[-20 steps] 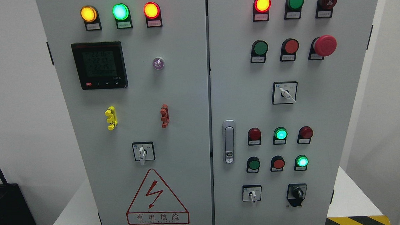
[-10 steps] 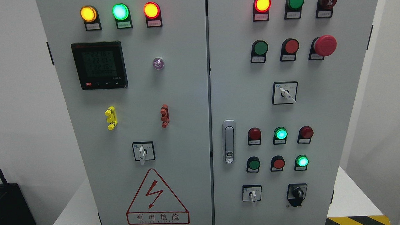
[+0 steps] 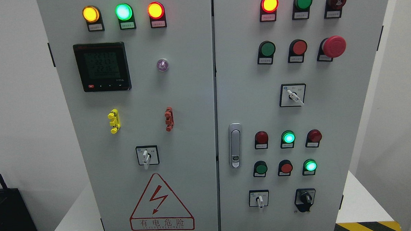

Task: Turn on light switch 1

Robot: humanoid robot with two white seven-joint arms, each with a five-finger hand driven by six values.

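You can't see either hand, so aim for the stiff, smooth green button (image 3: 261,168) at lower right, pressing its centre squarely.

Neither arm nor hand of the robot shows in the head view.

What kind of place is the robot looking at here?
Probably an industrial electrical room or training bay: a grey control cabinet fills the view, with lit indicator lamps, a red emergency stop button and a high-voltage warning triangle.
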